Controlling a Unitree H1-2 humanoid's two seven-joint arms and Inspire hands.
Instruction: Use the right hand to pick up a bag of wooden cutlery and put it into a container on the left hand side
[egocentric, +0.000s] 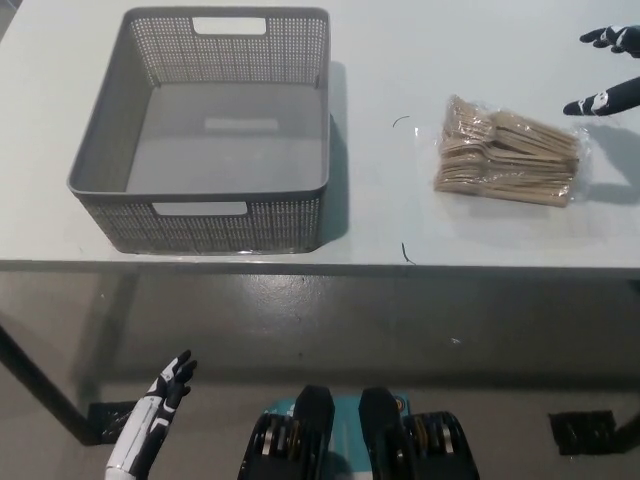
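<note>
A clear bag of wooden cutlery (507, 155) lies flat on the white table (400, 220), right of centre. The grey perforated basket (150, 190) stands at the table's left and has nothing in it. My black right hand (608, 68) shows only at the right edge, above and to the right of the bag, fingers spread apart and open, not touching the bag. My white left hand (155, 420) hangs low at the lower left, below the table's front edge, fingers apart and holding nothing.
The table's front edge (320, 265) runs across the middle of the picture, with grey floor below it. A few thin dark threads (404, 252) lie on the tabletop between basket and bag.
</note>
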